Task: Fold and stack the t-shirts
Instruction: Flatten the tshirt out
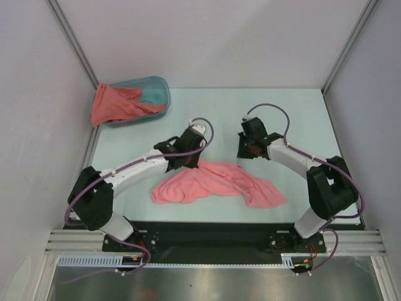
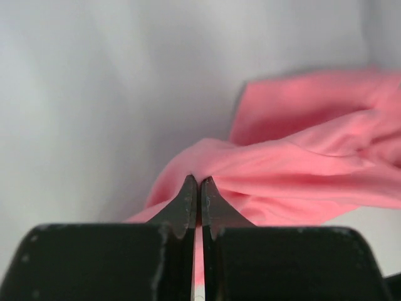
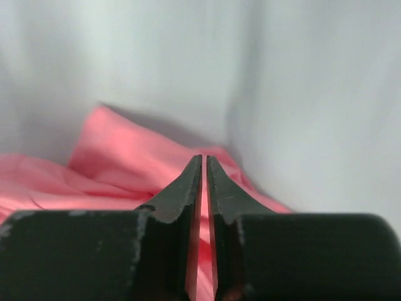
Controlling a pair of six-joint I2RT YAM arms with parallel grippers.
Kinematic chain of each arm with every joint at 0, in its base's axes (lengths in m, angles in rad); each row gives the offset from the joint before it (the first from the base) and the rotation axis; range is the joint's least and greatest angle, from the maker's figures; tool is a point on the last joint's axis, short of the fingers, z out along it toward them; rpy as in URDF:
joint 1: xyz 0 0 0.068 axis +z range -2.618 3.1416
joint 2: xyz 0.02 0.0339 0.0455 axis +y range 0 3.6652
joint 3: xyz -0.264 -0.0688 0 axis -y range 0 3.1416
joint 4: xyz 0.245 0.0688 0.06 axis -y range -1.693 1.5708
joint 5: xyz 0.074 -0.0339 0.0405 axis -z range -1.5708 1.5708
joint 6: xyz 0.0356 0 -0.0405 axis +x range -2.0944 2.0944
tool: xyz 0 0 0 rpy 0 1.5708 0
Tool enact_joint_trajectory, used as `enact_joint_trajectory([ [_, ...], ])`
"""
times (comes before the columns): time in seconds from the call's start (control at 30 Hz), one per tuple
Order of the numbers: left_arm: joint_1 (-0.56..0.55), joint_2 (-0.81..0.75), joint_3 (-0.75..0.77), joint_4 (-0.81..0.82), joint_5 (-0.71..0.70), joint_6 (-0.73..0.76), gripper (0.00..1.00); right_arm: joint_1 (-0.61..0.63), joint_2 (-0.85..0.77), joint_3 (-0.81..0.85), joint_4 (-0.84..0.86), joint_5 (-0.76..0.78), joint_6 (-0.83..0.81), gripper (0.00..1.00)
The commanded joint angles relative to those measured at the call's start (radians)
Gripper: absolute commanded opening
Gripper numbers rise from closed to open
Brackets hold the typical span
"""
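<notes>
A light salmon-pink t-shirt (image 1: 219, 183) lies crumpled on the table in front of the arm bases. My left gripper (image 1: 187, 165) is at its upper left edge. In the left wrist view the gripper (image 2: 199, 179) is shut, with the shirt (image 2: 301, 163) pinched and bunched at the tips. My right gripper (image 1: 249, 155) is at the shirt's upper right edge. In the right wrist view this gripper (image 3: 204, 157) is nearly shut, with pink fabric (image 3: 113, 163) visible beyond it through the slit between the jaws. A darker coral-red t-shirt (image 1: 116, 103) hangs over the rim of the tub at the back left.
The teal plastic tub (image 1: 160, 94) stands at the back left corner of the table (image 1: 301, 119). White walls close in the left, right and back sides. A black base rail (image 1: 207, 235) runs along the near edge.
</notes>
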Motion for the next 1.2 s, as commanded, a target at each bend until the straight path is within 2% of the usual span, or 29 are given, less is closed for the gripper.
enact_joint_trajectory([
  [0.0, 0.066, -0.144, 0.219, -0.02, -0.128, 0.102, 0.0, -0.06, -0.034, 0.204, -0.08, 0.044, -0.049, 0.05],
  [0.1, 0.069, -0.274, 0.303, -0.029, -0.182, 0.138, 0.0, -0.08, -0.076, 0.297, -0.154, 0.076, -0.086, 0.0],
  [0.17, 0.067, -0.36, 0.295, -0.029, -0.179, 0.12, 0.0, -0.092, -0.113, 0.358, -0.186, 0.093, -0.098, 0.0],
  [0.27, 0.067, -0.543, 0.181, -0.014, -0.118, 0.049, 0.0, -0.094, -0.206, 0.346, -0.207, 0.107, -0.095, 0.0],
  [0.37, 0.069, -0.768, -0.019, -0.026, -0.084, -0.13, 0.0, -0.091, -0.3, 0.244, -0.199, 0.041, -0.057, 0.0],
  [0.4, 0.067, -0.826, -0.135, -0.038, -0.081, -0.178, 0.0, -0.089, -0.323, 0.201, -0.176, -0.005, -0.04, 0.01],
  [0.43, 0.067, -0.945, -0.192, -0.087, -0.079, -0.227, 0.0, -0.085, -0.37, 0.12, -0.161, -0.008, -0.028, 0.04],
  [0.5, 0.067, -1.057, -0.343, -0.157, -0.082, -0.374, 0.03, -0.065, -0.413, 0.028, -0.098, -0.061, 0.009, 0.12],
  [0.53, 0.069, -1.118, -0.376, -0.252, -0.093, -0.423, 0.11, -0.057, -0.433, -0.009, -0.075, -0.067, 0.015, 0.15],
  [0.57, 0.066, -1.217, -0.427, -0.292, -0.111, -0.507, 0.42, -0.043, -0.453, -0.079, -0.04, -0.071, 0.023, 0.21],
  [0.6, 0.066, -1.274, -0.441, -0.328, -0.122, -0.547, 0.61, -0.039, -0.455, -0.104, -0.024, -0.084, 0.027, 0.24],
  [0.63, 0.067, -1.317, -0.444, -0.328, -0.11, -0.548, 0.7, -0.033, -0.452, -0.127, -0.007, -0.091, 0.032, 0.27],
  [0.67, 0.066, -1.365, -0.417, -0.328, -0.107, -0.546, 0.85, -0.028, -0.426, -0.146, 0.016, -0.105, 0.031, 0.33],
  [0.7, 0.066, -1.37, -0.392, -0.333, -0.122, -0.546, 0.96, -0.017, -0.408, -0.146, 0.023, -0.134, 0.029, 0.36],
  [0.73, 0.066, -1.361, -0.365, -0.334, -0.139, -0.539, 0.99, -0.011, -0.389, -0.143, 0.033, -0.145, 0.02, 0.39],
  [0.77, 0.067, -1.338, -0.311, -0.331, -0.172, -0.51, 1.0, -0.003, -0.342, -0.14, 0.056, -0.153, 0.014, 0.47],
  [0.83, 0.066, -1.21, -0.26, -0.322, -0.194, -0.462, 1.0, 0.018, -0.293, -0.116, 0.079, -0.171, 0.002, 0.54],
  [0.87, 0.066, -1.156, -0.22, -0.32, -0.199, -0.425, 1.0, 0.023, -0.268, -0.105, 0.1, -0.174, -0.003, 0.61],
  [0.9, 0.067, -1.034, -0.203, -0.319, -0.202, -0.414, 1.0, 0.03, -0.21, -0.079, 0.105, -0.174, -0.006, 0.63],
  [1.0, 0.067, -0.854, -0.176, -0.262, -0.174, -0.359, 1.0, 0.04, -0.093, -0.024, 0.097, -0.18, -0.034, 0.68],
  [1.03, 0.067, -0.744, -0.17, -0.244, -0.174, -0.35, 1.0, 0.043, -0.069, 0.012, 0.096, -0.177, -0.041, 0.7],
  [1.17, 0.069, -0.522, -0.156, -0.193, -0.212, -0.299, 1.0, 0.05, 0.037, 0.081, 0.073, -0.151, -0.078, 0.73],
])
